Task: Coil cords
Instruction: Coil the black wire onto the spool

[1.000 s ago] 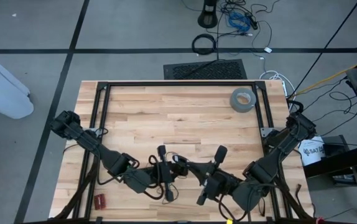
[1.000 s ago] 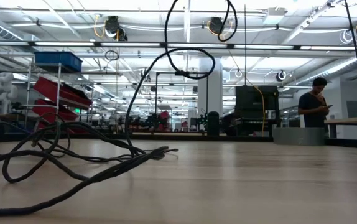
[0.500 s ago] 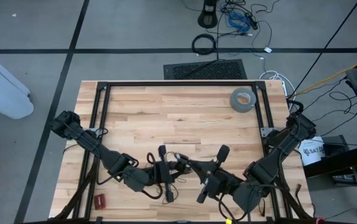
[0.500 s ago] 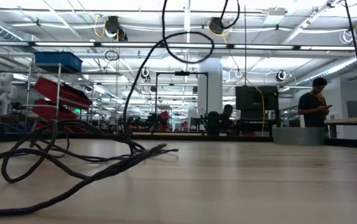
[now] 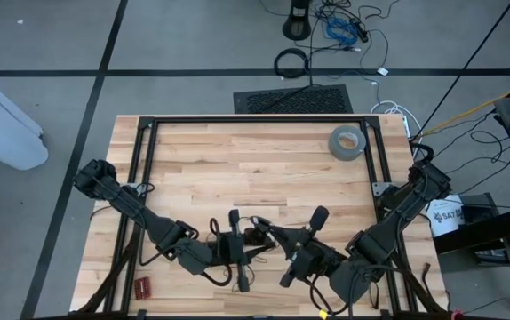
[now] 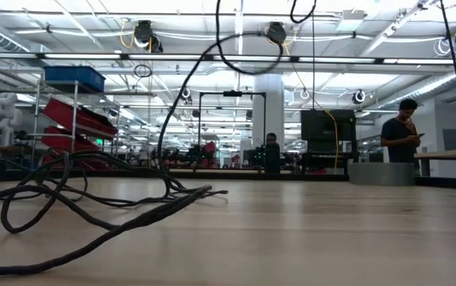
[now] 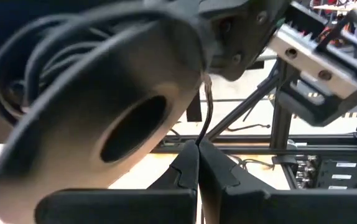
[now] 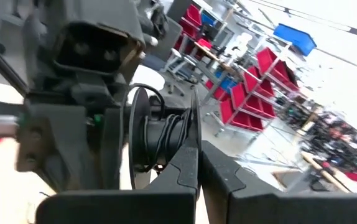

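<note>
With my right gripper pinched shut on the black spool's rim and my left gripper on the cord at the table's near edge, one uneven pull could snag its loose loops.

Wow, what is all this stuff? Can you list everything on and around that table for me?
cord: one, thin black, lying loose on the table and rising to the grippers
tape roll: one, grey, far right corner of the table
table: one, light wood with black frame
cable ring: one, black, on the floor beyond the table
person: one, standing in the room behind
left gripper: one, dark, shut on the cord, near table edge
right gripper: one, dark, shut, close beside the left
</note>
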`<state>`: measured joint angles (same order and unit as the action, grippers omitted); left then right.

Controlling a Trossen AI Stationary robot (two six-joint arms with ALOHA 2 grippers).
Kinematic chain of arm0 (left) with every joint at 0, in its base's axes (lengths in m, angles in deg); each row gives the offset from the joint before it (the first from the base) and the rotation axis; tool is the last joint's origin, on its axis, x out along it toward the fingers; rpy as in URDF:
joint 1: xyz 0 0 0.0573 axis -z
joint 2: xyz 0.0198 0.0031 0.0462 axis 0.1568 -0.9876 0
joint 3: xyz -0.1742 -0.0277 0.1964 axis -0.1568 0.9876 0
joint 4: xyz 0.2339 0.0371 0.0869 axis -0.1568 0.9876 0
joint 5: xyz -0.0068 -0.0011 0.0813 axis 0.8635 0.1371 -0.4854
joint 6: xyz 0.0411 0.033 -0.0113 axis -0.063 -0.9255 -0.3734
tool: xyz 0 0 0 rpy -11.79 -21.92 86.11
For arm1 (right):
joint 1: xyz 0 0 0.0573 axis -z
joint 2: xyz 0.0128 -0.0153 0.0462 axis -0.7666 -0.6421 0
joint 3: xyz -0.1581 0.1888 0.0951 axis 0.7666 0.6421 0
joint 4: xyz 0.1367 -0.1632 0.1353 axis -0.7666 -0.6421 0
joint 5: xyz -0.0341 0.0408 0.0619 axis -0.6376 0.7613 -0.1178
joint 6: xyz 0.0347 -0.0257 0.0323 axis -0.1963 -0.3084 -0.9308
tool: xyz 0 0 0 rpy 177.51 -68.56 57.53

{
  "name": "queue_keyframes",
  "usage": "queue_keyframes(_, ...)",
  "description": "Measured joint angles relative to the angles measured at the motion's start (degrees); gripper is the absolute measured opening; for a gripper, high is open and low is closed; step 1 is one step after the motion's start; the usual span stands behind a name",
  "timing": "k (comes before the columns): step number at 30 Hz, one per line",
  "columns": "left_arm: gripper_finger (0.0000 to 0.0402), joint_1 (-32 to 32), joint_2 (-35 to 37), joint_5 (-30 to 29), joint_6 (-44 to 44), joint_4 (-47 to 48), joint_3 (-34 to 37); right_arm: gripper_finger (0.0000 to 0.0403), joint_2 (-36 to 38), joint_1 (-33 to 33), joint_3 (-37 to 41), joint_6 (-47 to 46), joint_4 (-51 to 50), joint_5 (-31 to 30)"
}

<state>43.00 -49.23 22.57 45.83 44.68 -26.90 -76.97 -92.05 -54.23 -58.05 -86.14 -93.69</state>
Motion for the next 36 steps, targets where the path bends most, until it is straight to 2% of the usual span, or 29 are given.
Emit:
queue_keyframes(4, 0.0002, 0.03, -0.04, 0.00, -0.07, -0.44, 0.00, 0.0000, -0.35, 0.44, 0.00, -0.17, -1.31, -1.84)
queue_keyframes(22, 0.0002, -0.63, -0.04, 0.65, -3.01, -7.62, 0.00, 0.0000, -0.94, 1.29, 0.02, -1.48, -2.07, -0.76)
queue_keyframes(36, 0.0002, -1.28, -0.04, 0.99, 0.12, -3.80, 0.00, 0.0000, -0.94, 1.03, 0.02, -1.70, -2.10, -0.33)
